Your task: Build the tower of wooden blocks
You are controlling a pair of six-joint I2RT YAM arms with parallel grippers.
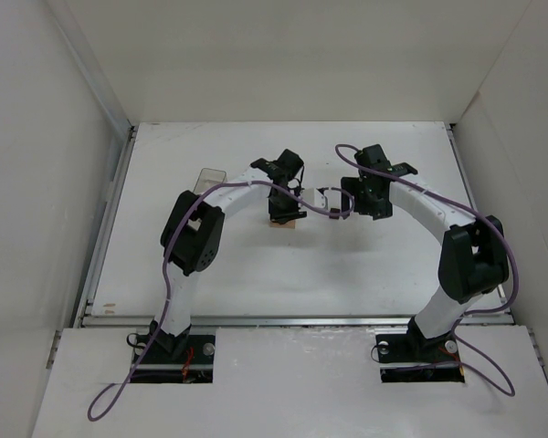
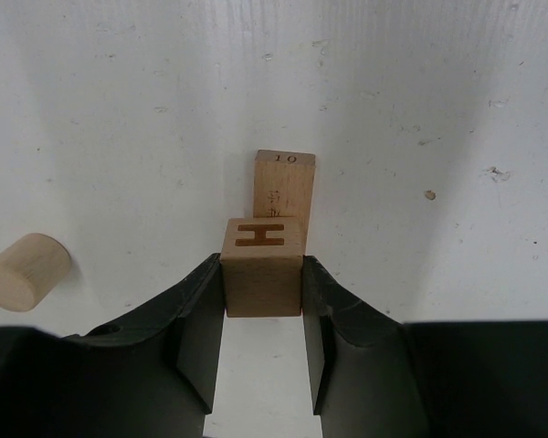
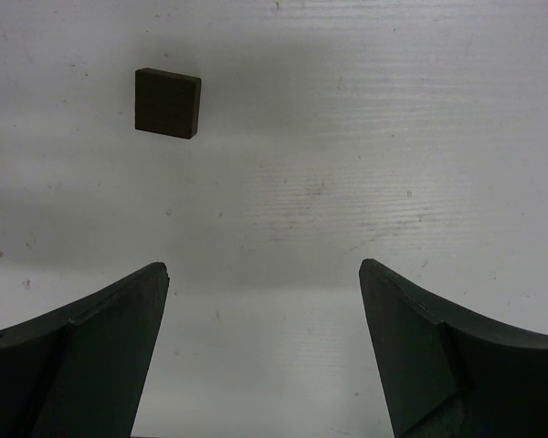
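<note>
- The left arm (image 1: 194, 239) rose from its base, bent at the elbow and reached right toward the middle of the table (image 1: 256, 274), its wrist pointing down.
- The left gripper (image 2: 263, 301) was narrowed around a pale cube (image 2: 263, 255) marked H, one finger (image 2: 201, 324) pressed on each side of it.
- That cube sat at the near end of a tan block (image 2: 284, 187) lying flat on the table; whether the two touched could not be told.
- A pale cylinder (image 2: 23, 271) stood on its end well to the left of them.
- The right arm (image 1: 473, 260) mirrored the left, bent and reaching left, its wrist near the other one.
- The right gripper (image 3: 265, 269) stood wide over bare table, holding nothing.
- A dark cube (image 3: 168, 102) lay ahead and left of its fingers, apart from them.
- A clear box (image 1: 210, 176) stood behind the left forearm, partly hidden; its contents could not be made out.
</note>
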